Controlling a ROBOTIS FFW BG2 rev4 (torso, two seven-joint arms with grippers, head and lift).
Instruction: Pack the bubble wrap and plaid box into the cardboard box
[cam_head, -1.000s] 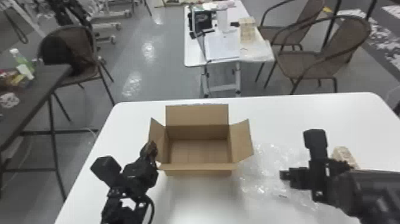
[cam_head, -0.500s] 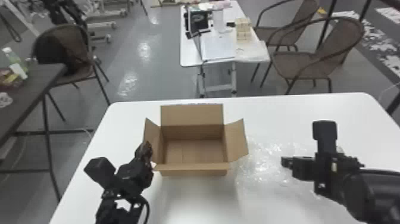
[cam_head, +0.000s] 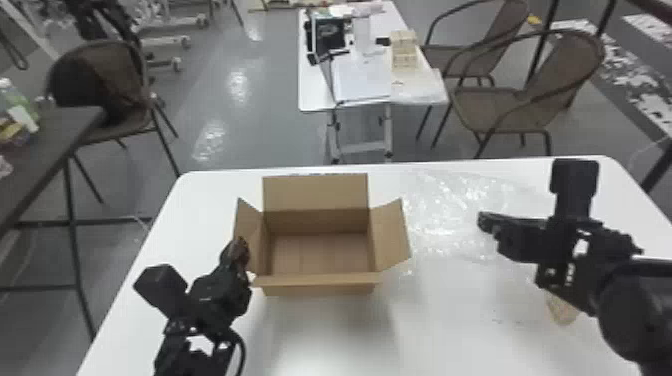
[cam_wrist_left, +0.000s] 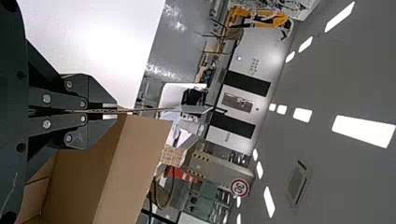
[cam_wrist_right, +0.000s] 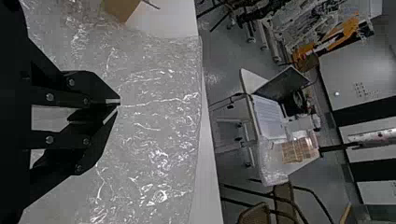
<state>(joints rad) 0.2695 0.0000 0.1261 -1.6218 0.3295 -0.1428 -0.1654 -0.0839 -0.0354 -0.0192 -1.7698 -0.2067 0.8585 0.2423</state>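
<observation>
Evidently the packing is at its first item, the bubble wrap (cam_head: 450, 200), with nothing yet inside the open cardboard box (cam_head: 320, 287). The wrap spreads over the tabletop (cam_head: 450, 325) on the box's right side, reaching close to the right-hand flap (cam_head: 391, 237). The right claw (cam_wrist_right: 117, 104) appears to have its tips brought together on the film, and a crease runs out from them. The left claw (cam_wrist_left: 114, 111) is closed on the box's left-hand flap (cam_head: 250, 222), which should steady the carton while the other arm works.

Next, I judge, the right arm has to bring the sheet up over the right-hand flap and feed it down into the box. Being loose and wide, it will probably need gathering or pushing down, and an edge could snag on the flap or trail outside. The plaid box (cam_head: 561, 309) would follow.

That second item is hard to make out: only a tan piece shows below the right forearm in the head view, the rest behind the arm, so I take its identity from the task. How much film the right tips hold is unclear, since it is transparent, and its far outline fades against the white surface.
</observation>
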